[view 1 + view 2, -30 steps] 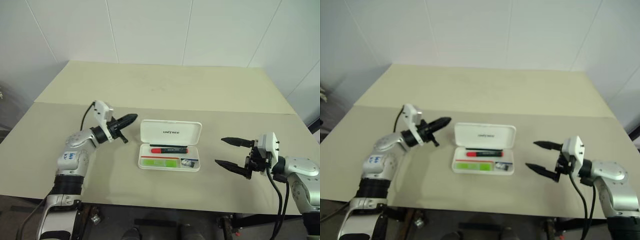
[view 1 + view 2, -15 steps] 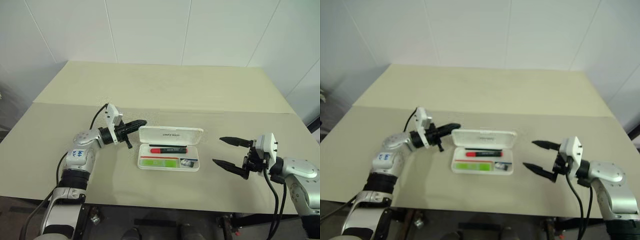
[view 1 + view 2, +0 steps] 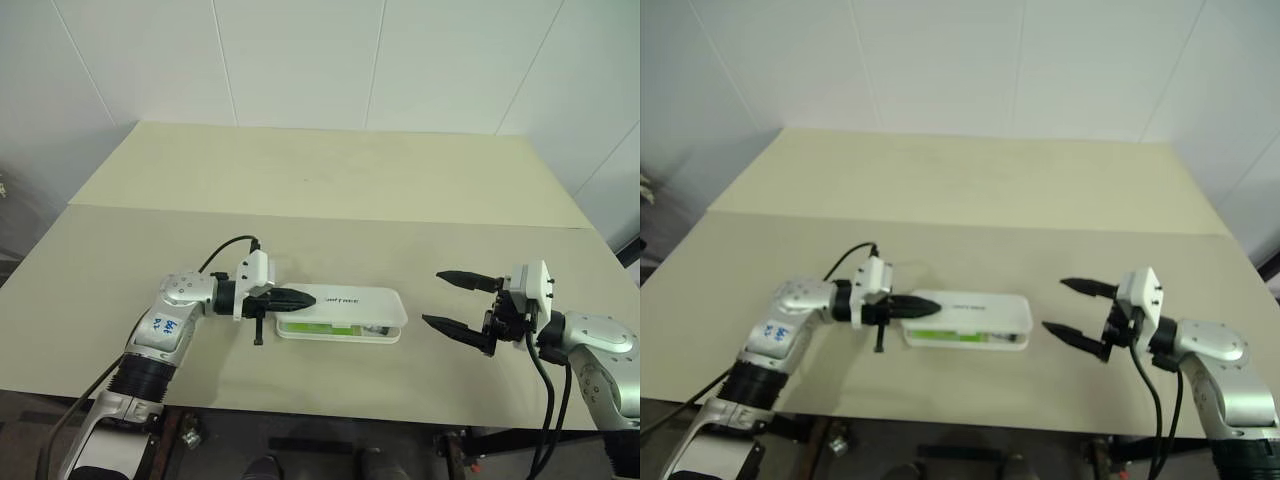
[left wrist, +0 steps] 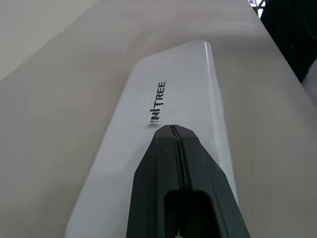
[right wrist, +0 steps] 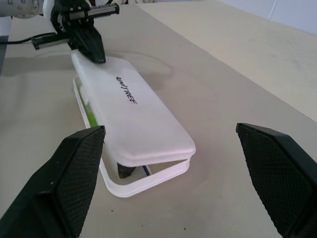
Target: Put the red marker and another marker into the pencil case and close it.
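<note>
White plastic makes up the pencil case (image 3: 340, 313), a long rectangular box with rounded corners lying near the front edge of a beige table (image 3: 330, 180), roughly midway between its left and right sides. Its hinged lid is folded down almost flat over the tray, but a narrow gap remains along the front. Through that gap a strip of lime green shows, the green highlighter (image 3: 318, 326), lying inside the tray toward the case's left half. The red marker cannot be seen under the lid. Small dark lettering sits on top of the lid.

The left gripper (image 3: 308, 297) reaches in from the left side of the table, pointing to the right. Its two black fingers are pressed together into a single point, holding nothing, and the tip rests on top of the lid at the case's left end, just short of the lettering.

The right gripper (image 3: 452, 299) hovers above the table to the right of the case, well apart from it, pointing back toward it. Its two black fingers are spread wide with nothing between them. The far half of the table is bare, and a white panelled wall (image 3: 300, 60) rises behind it.
</note>
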`<state>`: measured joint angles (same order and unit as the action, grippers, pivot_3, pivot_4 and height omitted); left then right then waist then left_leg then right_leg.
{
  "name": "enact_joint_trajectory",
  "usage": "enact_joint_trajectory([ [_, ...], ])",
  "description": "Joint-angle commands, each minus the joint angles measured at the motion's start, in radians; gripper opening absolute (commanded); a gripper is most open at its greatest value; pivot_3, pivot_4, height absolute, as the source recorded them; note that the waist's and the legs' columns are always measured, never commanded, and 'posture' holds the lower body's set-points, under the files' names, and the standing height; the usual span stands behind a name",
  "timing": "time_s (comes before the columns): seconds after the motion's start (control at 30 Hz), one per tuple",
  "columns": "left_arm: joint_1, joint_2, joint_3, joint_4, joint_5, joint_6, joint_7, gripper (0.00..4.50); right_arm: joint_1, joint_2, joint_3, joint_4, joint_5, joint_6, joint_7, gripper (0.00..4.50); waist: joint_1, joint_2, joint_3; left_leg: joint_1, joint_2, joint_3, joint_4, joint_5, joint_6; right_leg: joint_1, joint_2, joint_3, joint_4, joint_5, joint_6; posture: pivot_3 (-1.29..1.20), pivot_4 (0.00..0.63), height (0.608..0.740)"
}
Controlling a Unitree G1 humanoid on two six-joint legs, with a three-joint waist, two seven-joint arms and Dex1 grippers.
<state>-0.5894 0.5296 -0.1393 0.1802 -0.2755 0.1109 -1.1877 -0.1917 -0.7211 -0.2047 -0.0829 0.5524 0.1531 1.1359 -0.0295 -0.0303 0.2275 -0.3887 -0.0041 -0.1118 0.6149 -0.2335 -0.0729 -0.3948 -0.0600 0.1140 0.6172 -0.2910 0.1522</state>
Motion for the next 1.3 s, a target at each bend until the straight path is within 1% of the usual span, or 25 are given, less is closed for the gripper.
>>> enact_joint_trajectory([
  [0.03, 0.0, 0.001, -0.045, -0.045, 0.049, 0.023, 0.018, 0.02, -0.001, -0.01, -0.036, -0.055, 0.02, 0.0, -0.014, 4.5, 0.0, 0.0, 0.0, 0.0, 0.0, 0.0, 0.0, 0.0, 0.0, 0.0, 0.0, 0.0, 0.0, 0.0, 0.0, 0.0, 0.15, 0.74],
  [0.17, -0.023, -0.007, -0.093, -0.034, 0.11, 0.082, 0.059, 0.02, 0.013, -0.006, -0.041, -0.08, 0.023, 0.003, -0.032, 4.5, -0.001, 0.0, 0.0, 0.0, 0.0, 0.0, 0.0, 0.0, 0.0, 0.0, 0.0, 0.0, 0.0, 0.0, 0.0, 0.0, 0.15, 0.74],
  [0.33, -0.052, 0.007, -0.157, -0.039, 0.173, 0.168, 0.062, 0.02, 0.041, -0.004, -0.048, -0.104, 0.026, 0.001, -0.049, 4.5, 0.0, 0.0, 0.0, 0.001, 0.0, 0.0, 0.0, 0.0, 0.0, 0.001, 0.0, 0.0, 0.0, 0.0, 0.0, 0.0, 0.15, 0.74],
  [0.47, -0.058, -0.008, -0.159, -0.052, 0.167, 0.19, 0.071, 0.02, 0.052, 0.002, -0.046, -0.116, 0.027, 0.0, -0.062, 4.5, 0.0, 0.001, -0.001, 0.001, 0.0, 0.0, 0.0, 0.0, 0.0, 0.001, 0.0, 0.0, 0.0, 0.0, 0.0, 0.0, 0.15, 0.74],
  [0.6, -0.06, -0.05, -0.107, -0.079, 0.088, 0.248, 0.077, 0.02, 0.057, 0.005, -0.041, -0.119, 0.027, -0.004, -0.069, 4.5, 0.0, 0.001, -0.001, 0.001, 0.0, 0.0, 0.0, 0.0, 0.0, 0.001, 0.0, 0.0, 0.001, 0.0, 0.0, 0.0, 0.15, 0.74],
  [0.7, -0.058, -0.07, -0.035, -0.107, 0.001, 0.277, 0.073, 0.02, 0.05, 0.005, -0.039, -0.11, 0.025, -0.008, -0.065, 4.5, -0.002, 0.001, 0.0, 0.001, 0.0, 0.0, 0.0, 0.0, 0.0, 0.001, 0.0, 0.0, 0.001, 0.0, 0.0, 0.0, 0.15, 0.74],
  [0.8, -0.057, -0.081, 0.046, -0.099, -0.052, 0.255, 0.1, 0.02, 0.034, 0.001, -0.036, -0.09, 0.022, -0.015, -0.055, 4.5, -0.002, 0.001, 0.0, 0.001, 0.0, 0.0, 0.0, 0.0, 0.0, 0.0, 0.0, 0.0, 0.001, 0.0, 0.0, 0.0, 0.15, 0.74],
  [0.93, -0.03, -0.037, 0.172, -0.085, -0.127, 0.23, 0.081, 0.02, 0.0, -0.005, -0.032, -0.052, 0.018, -0.023, -0.033, 4.5, -0.005, 0.001, 0.0, 0.001, 0.0, 0.0, 0.0, 0.0, 0.0, 0.0, 0.0, 0.0, 0.001, 0.0, 0.0, 0.0, 0.15, 0.74],
  [1.0, -0.011, -0.005, 0.203, -0.09, -0.138, 0.229, 0.076, 0.02, -0.014, -0.007, -0.03, -0.035, 0.014, -0.028, -0.021, 4.5, -0.005, 0.001, 0.0, 0.001, 0.0, 0.0, 0.0, 0.0, 0.0, 0.0, 0.0, 0.0, 0.001, 0.0, 0.0, 0.0, 0.15, 0.74],
  [1.1, 0.034, 0.053, 0.271, -0.096, -0.167, 0.217, 0.065, 0.6, -0.041, -0.007, -0.024, -0.006, 0.011, -0.035, -0.004, 4.5, -0.004, 0.001, 0.0, 0.001, 0.0, 0.0, 0.0, 0.0, 0.0, 0.0, 0.0, 0.0, 0.0, 0.0, 0.0, 0.0, 0.15, 0.74],
  [1.3, 0.12, 0.126, 0.396, -0.097, -0.237, 0.194, 0.036, 2.56, -0.097, -0.004, -0.012, 0.049, 0.008, -0.054, 0.035, 4.5, -0.003, 0.001, 0.0, 0.001, 0.0, 0.0, -0.001, 0.0, 0.0, 0.0, 0.0, 0.0, 0.0, -0.001, -0.001, 0.0, 0.15, 0.74],
])
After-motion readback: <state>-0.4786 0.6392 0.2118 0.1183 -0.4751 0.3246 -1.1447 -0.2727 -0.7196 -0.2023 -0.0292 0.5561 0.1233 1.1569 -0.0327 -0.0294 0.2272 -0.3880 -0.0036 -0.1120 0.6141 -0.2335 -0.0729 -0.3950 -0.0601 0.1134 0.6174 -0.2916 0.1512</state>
